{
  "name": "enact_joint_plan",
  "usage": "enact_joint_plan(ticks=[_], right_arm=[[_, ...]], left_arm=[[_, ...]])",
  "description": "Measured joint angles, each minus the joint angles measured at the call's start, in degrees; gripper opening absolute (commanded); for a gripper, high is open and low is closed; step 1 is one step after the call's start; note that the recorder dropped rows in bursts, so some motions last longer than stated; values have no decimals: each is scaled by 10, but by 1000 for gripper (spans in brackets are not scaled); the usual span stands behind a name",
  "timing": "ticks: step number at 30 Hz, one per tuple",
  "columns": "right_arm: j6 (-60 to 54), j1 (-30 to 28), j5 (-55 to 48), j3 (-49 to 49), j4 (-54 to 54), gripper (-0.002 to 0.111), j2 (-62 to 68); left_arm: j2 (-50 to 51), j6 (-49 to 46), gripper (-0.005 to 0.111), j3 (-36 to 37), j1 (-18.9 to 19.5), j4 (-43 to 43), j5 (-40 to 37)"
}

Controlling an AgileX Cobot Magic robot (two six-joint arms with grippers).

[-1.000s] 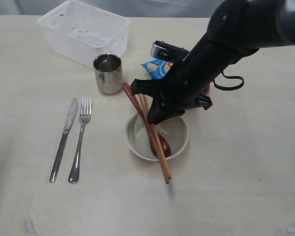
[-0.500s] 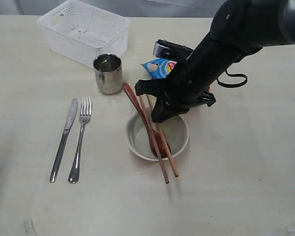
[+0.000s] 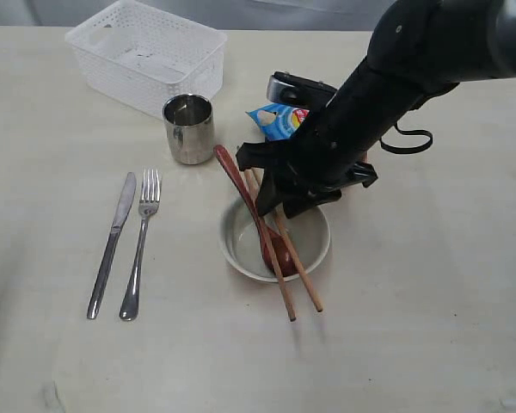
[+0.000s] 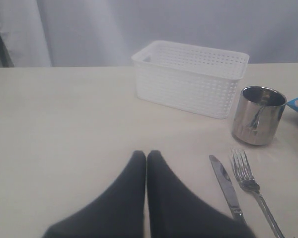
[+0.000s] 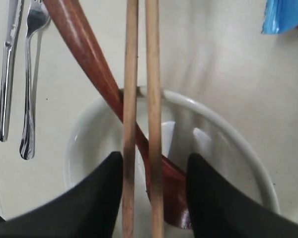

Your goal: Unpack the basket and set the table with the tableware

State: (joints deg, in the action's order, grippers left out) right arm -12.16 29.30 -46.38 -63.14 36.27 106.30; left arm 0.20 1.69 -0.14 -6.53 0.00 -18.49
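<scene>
Right pincer (image 5: 155, 157): spread wide, straddling the chopsticks (image 5: 130, 99) without clamping. Left pincer (image 4: 145, 154): closed on nothing, over the table (image 3: 430, 344). Note chopsticks propped aslant on the bowl (image 3: 236, 237) rim, mid-table and well clear of every edge, near ends splayed, one stick crossing the spoon (image 3: 238, 185). Withdraw straight up; avoid sideways drift. Otherwise expect a snagged stick to roll off the rim, lever the spoon out or tip the bowl. Keep clear of the crisp bag (image 3: 275, 119) toward the far edge.
</scene>
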Motion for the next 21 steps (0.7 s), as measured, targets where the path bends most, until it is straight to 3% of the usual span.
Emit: enact_joint_plan(ticks=[9, 11, 15, 21], right_arm=[[-22, 0, -5, 0, -7, 40, -30], [-22, 0, -1, 0, -29, 32, -45], [1, 0, 0, 0, -97, -1, -55], [5, 0, 0, 0, -137, -1, -51]], left_arm=[[0, 0, 0, 0, 0, 0, 0], [0, 0, 0, 0, 0, 0, 0], [0, 0, 0, 0, 0, 0, 0], [0, 0, 0, 0, 0, 0, 0]])
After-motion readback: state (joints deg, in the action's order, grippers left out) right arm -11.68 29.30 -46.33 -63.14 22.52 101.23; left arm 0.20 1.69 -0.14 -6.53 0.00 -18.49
